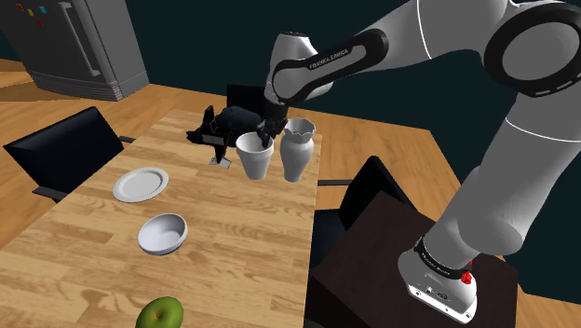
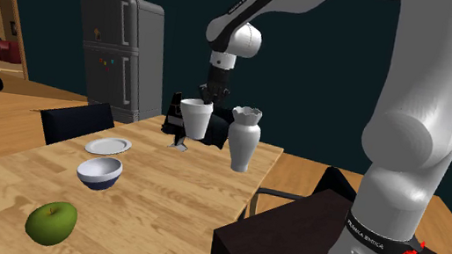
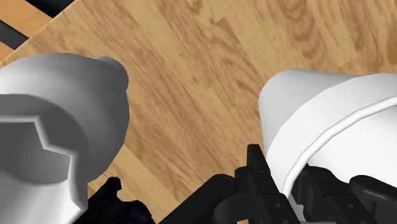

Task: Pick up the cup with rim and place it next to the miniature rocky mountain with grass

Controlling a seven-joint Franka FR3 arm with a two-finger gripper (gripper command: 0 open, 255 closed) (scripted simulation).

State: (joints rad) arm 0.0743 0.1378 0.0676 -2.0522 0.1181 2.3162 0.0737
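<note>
The white arm is stretched from its stand at the shoulder view's lower right, up and over to the left. The wrist is bent so that the tool is pointed straight down. The wooden desk is seen beneath it. A black, jagged model mountain is set at the desk's far end, just behind the cup. A white vase with a notched mouth is stood just beside the cup, on the shoulder view's right. The cup is found directly under the tool. It is drawn plain white, tapered toward the base, with a raised band below its rim. The tool's fingers are clamped on the cup's wall, one inside and one outside. Whether the cup's base is touching the desk cannot be told.
</note>
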